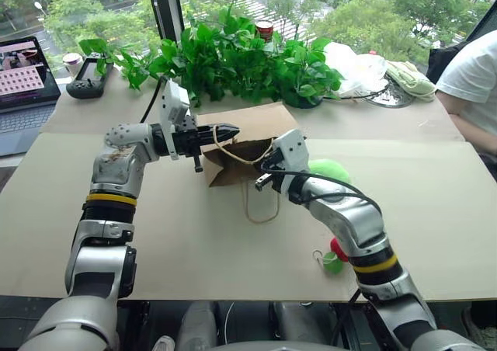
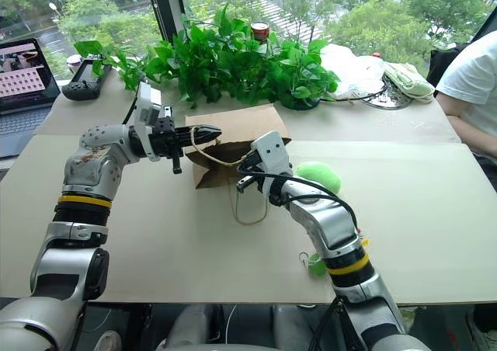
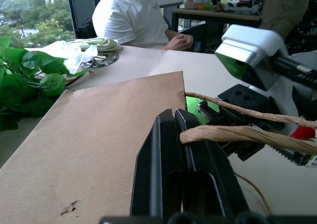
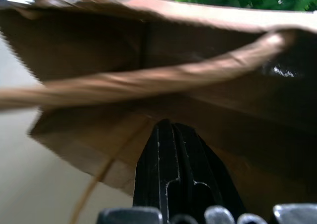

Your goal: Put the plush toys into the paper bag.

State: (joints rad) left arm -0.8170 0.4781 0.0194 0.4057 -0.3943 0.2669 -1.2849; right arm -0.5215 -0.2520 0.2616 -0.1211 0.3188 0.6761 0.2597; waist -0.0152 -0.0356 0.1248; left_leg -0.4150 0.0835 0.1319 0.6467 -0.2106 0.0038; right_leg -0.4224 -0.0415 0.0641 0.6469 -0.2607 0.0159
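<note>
The brown paper bag (image 1: 250, 121) lies on its side on the table, mouth toward me, held open. My left gripper (image 1: 231, 131) is level above the mouth, shut on the bag's upper cord handle (image 3: 233, 134). The other handle (image 1: 260, 211) trails loose on the table. My right gripper (image 4: 167, 127) sits at the bag's mouth, pointing into the opening, shut with nothing seen between its fingers. The light green plush (image 1: 330, 168) rests on the table just right of the bag, behind my right forearm. The red chili plush (image 1: 338, 248), with its green stem end, lies near the front edge under my right arm.
Leafy green plants (image 1: 233, 56) stand behind the bag. At the back left are a laptop (image 1: 27, 79) and a black controller (image 1: 89, 75). A white plastic bag (image 1: 353, 67) lies at the back right, and a person in a white shirt (image 1: 474, 79) sits at the far right.
</note>
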